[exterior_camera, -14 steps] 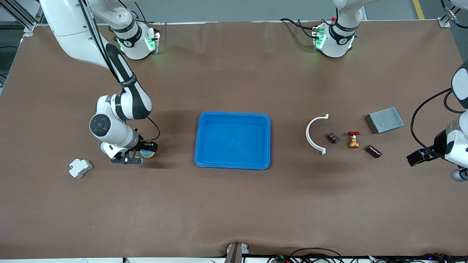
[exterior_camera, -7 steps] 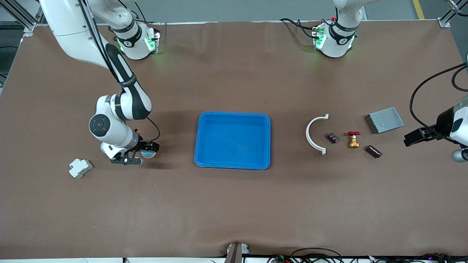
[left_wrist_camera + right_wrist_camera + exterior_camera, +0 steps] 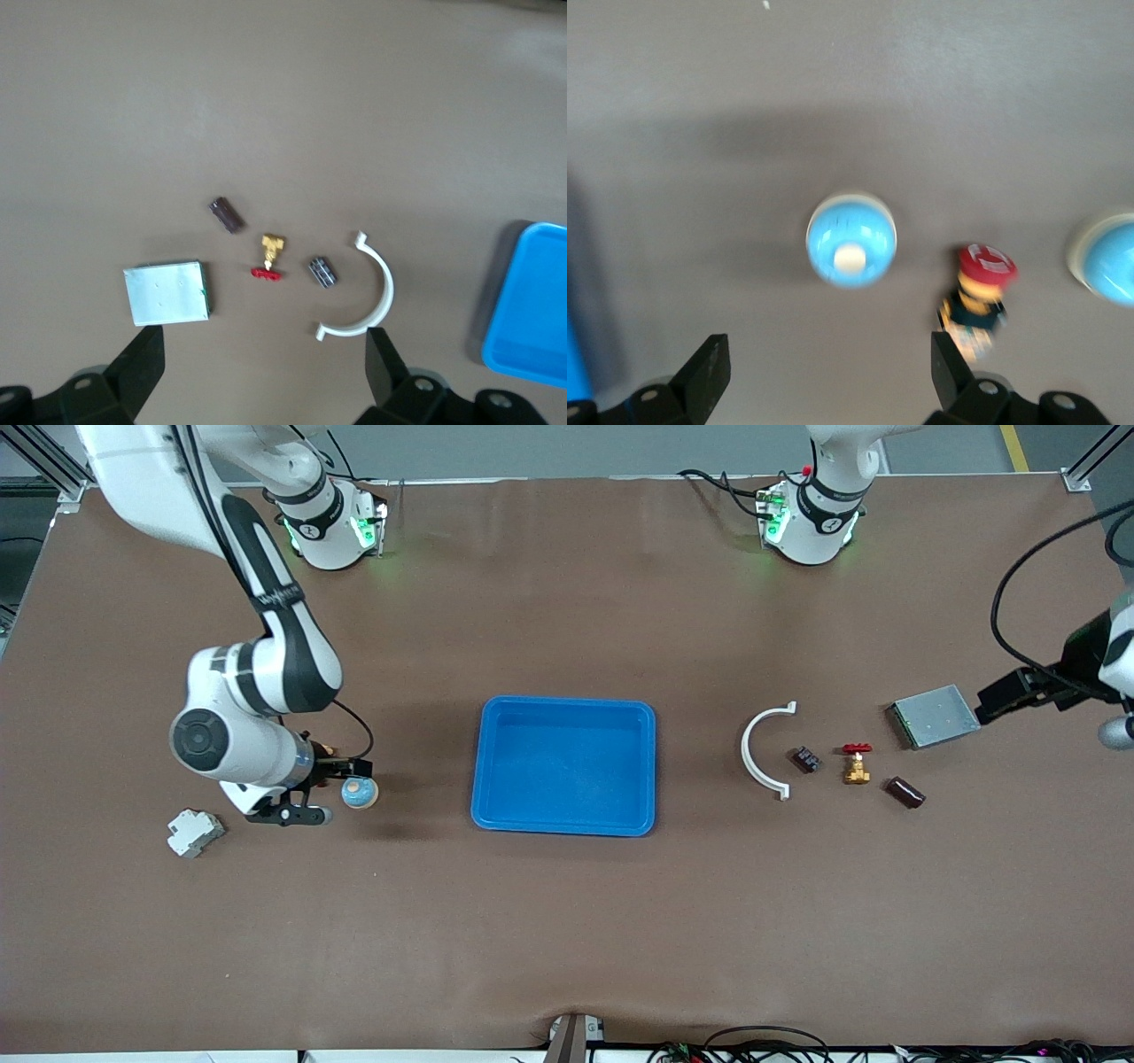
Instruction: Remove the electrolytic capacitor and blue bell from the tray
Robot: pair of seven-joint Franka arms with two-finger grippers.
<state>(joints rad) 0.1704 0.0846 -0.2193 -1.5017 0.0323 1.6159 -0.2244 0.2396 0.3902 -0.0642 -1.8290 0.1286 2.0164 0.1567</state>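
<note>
Two grippers: both stand with their jaws wide apart and neither has hold of anything.
Right gripper point(image 3: 828, 354): it hangs well above the table at the right arm's end. The bell shows below the gap between its fingers point(image 3: 709, 359), untouched by either.
Left gripper point(image 3: 263, 345): it is up in the air at the left arm's end of the table, looking down on the cluster of small parts. Nothing sits between its fingers point(image 3: 376, 345).
Bell point(image 3: 359, 791): a round blue dome with a pale knob on top. It stands upright on the bare table between the blue tray and the white block, outside the tray.
Capacitor point(image 3: 905, 792): a dark brown cylinder lying on its side on the table toward the left arm's end. It is the part of its cluster nearest the front camera, and it is apart from the brass valve.
Blue tray point(image 3: 567, 701): it sits at the middle of the table, well apart from the capacitor and nearer to the bell.
Brass valve point(image 3: 856, 764): red handle, between the capacitor and the small black part point(image 3: 805, 759).
White curved clip point(image 3: 764, 751): it lies on the tray's side of the black part.
Metal box point(image 3: 933, 716): it lies flat, farther from the front camera than the capacitor.
White block point(image 3: 194, 833): it lies near the right gripper, on the side away from the tray.
Red-capped button point(image 3: 979, 297): it stands near the bell in the right wrist view, blurred.
Second blue round item point(image 3: 1109, 270): it is cut off by the picture's edge, but it looks like another bell.
</note>
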